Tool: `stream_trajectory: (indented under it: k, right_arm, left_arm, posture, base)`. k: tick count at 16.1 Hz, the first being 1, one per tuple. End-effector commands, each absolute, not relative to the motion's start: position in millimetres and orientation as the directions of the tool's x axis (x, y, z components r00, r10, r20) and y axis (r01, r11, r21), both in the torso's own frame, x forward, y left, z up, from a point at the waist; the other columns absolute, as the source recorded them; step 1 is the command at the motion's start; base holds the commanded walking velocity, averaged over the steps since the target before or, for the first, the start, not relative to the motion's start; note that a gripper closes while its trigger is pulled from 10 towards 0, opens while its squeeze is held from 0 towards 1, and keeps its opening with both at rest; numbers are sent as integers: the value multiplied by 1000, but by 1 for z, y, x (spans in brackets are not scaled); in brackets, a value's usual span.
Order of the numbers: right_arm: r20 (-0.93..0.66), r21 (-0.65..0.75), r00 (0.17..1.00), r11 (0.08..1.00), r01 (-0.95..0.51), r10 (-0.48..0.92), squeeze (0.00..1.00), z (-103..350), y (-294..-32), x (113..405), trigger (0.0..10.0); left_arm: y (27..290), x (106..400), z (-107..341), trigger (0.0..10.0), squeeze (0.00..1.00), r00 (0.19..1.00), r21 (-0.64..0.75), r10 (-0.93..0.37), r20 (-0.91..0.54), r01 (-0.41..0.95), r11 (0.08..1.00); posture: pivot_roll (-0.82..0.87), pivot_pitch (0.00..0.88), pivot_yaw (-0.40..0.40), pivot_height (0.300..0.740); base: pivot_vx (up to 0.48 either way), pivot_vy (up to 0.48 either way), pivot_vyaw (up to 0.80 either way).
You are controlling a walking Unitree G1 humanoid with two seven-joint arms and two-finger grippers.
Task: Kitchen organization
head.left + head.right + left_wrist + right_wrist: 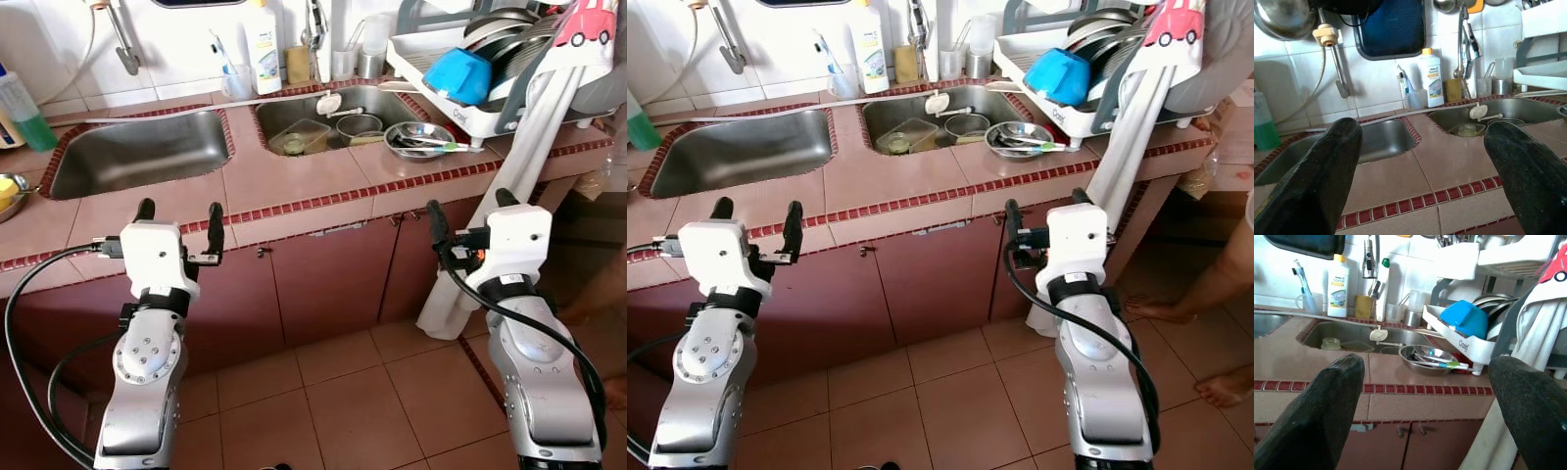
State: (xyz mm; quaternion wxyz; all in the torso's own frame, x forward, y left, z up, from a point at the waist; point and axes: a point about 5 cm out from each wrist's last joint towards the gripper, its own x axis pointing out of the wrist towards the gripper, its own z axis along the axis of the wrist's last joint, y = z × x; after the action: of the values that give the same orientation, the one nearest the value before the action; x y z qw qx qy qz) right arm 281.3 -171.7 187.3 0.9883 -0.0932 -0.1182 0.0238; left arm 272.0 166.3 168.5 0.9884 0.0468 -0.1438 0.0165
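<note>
Left tool (179, 211) wide open, empty, at the bench's (294, 181) front edge; right tool (1045, 217) likewise spread wide, holding nothing.

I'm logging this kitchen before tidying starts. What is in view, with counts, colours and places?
Sinks: two, steel, set in the pink-tiled counter.
Steel bowl: one, at the right sink's edge, utensils in it.
Dish rack: one, white, counter's right end.
Blue bowl: one, in the rack.
Detergent bottle: one, white, behind the sinks.
Green bottle: one, far left.
Person's feet: two, bare, floor right.
Left pincer: open, before the counter.
Right pincer: open, before the counter.
</note>
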Motion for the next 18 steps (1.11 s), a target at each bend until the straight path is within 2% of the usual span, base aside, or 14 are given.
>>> stream_trajectory:
  k: [1, 2, 10, 11, 12, 13, 14, 15, 16, 18]
  right_arm:
    - [250, -159, 966, 987, -31, 71, 0, 194, -170, 282, 4588]
    - [254, -167, 964, 985, -35, 78, 0, 195, -170, 282, 0]
    - [250, -174, 965, 984, -36, 80, 0, 194, -170, 281, 0]
    - [250, -175, 965, 984, -33, 77, 0, 195, -170, 281, 902]
    - [245, -182, 967, 983, -23, 68, 0, 196, -171, 282, 10000]
    - [245, -188, 968, 982, -17, 64, 0, 196, -171, 283, 10000]
    - [246, -182, 967, 983, -16, 61, 0, 196, -171, 283, 10000]
    - [248, -178, 967, 984, -11, 56, 149, 196, -172, 283, 10000]
    - [249, -174, 967, 985, -12, 55, 1000, 196, -172, 283, 10000]
    - [246, -165, 968, 986, -13, 54, 1000, 195, -172, 283, 10000]
  left_arm:
    - [167, 268, 170, 3882, 0, 948, 118, 2, 319, -42, 992]
    - [167, 265, 174, 0, 0, 937, 122, 0, 350, -46, 992]
    - [168, 269, 172, 0, 0, 944, 77, 11, 330, -38, 996]
    - [169, 271, 170, 10000, 0, 951, 86, 26, 307, -56, 995]
    - [169, 272, 168, 10000, 0, 954, 80, 32, 299, -58, 995]
    - [170, 272, 169, 10000, 439, 952, 75, 33, 305, -59, 995]
    - [171, 271, 170, 10000, 1000, 950, 47, 46, 309, -64, 997]
    - [172, 271, 170, 10000, 1000, 950, 43, 47, 309, -63, 997]
    - [172, 271, 170, 10000, 1000, 950, 38, 46, 309, -61, 997]
    - [172, 272, 170, 10000, 1000, 951, 27, 47, 307, -58, 998]
  posture:
    - [-66, 35, 58, 740]
    - [-67, 36, 58, 740]
    - [-70, 37, 59, 740]
    - [-70, 36, 59, 740]
    - [-71, 36, 59, 740]
    - [-70, 36, 58, 740]
    - [-68, 35, 58, 740]
    - [-68, 35, 58, 740]
    - [-67, 37, 58, 740]
    - [-67, 37, 59, 740]
  base:
    - [0, 0, 0]
    - [0, 0, 0]
    - [0, 0, 0]
    - [0, 0, 0]
    - [0, 0, 0]
    - [0, 0, 0]
    - [0, 0, 0]
    - [0, 0, 0]
    - [0, 0, 0]
    - [0, 0, 0]
